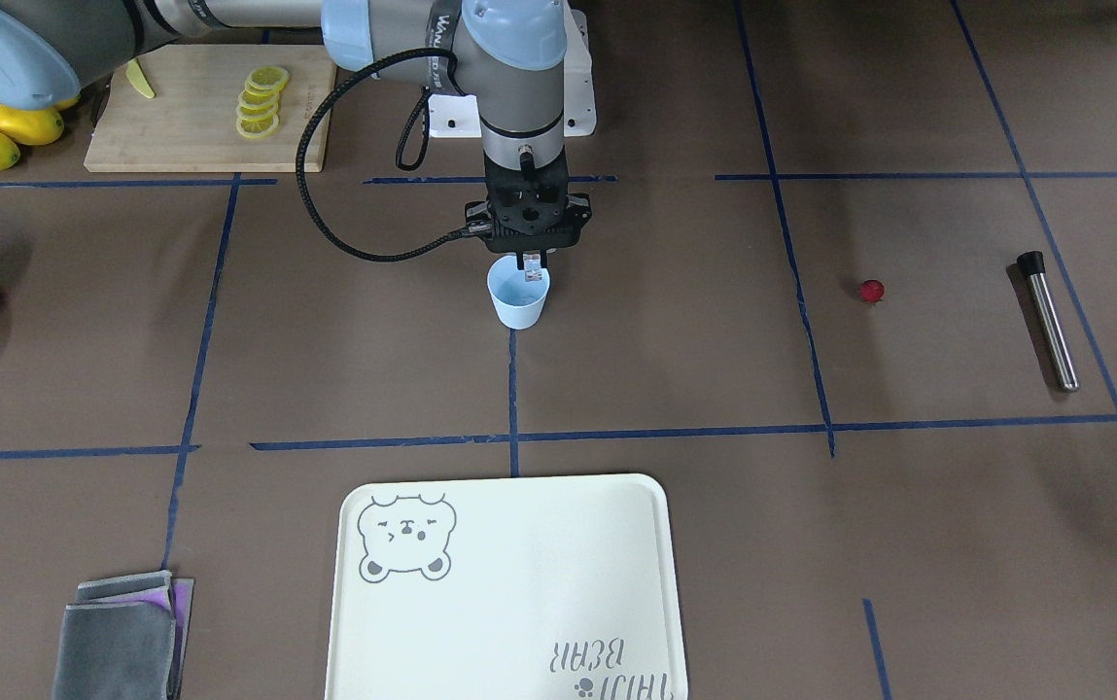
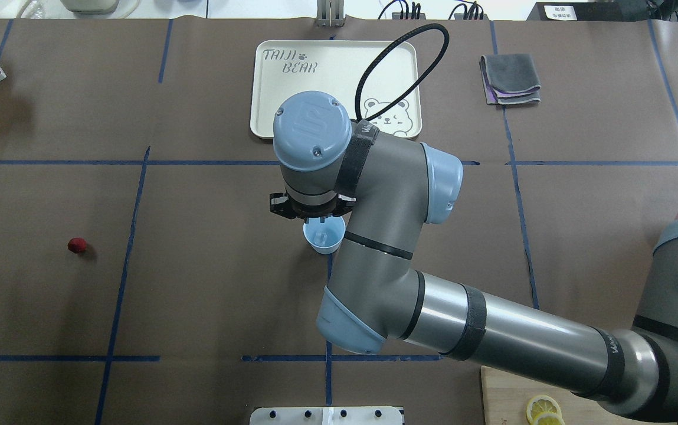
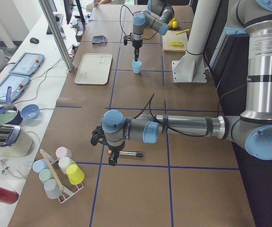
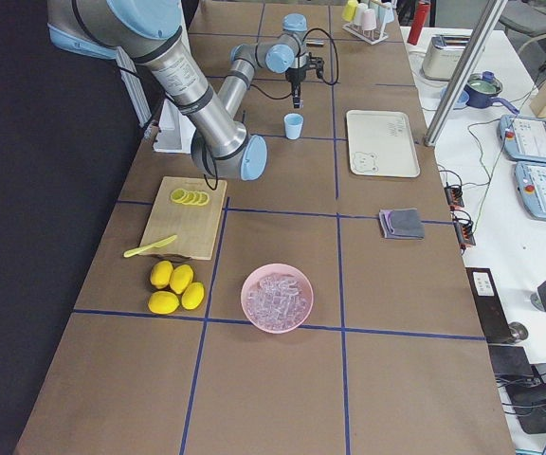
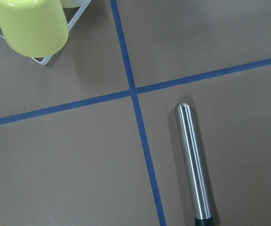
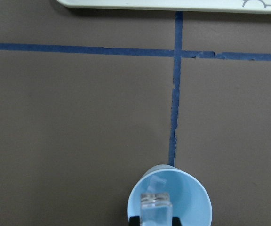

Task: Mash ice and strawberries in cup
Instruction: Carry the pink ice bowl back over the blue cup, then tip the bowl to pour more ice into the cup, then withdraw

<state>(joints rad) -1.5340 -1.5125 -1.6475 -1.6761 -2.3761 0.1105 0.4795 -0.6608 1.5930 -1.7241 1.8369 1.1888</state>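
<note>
Bright, even overhead light filled every view. Shadows were soft, and the steel rod [image 5: 192, 160] carried a glare streak.

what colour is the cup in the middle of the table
Plain light blue cup, no pattern. It shows best in the front-facing view.
</note>
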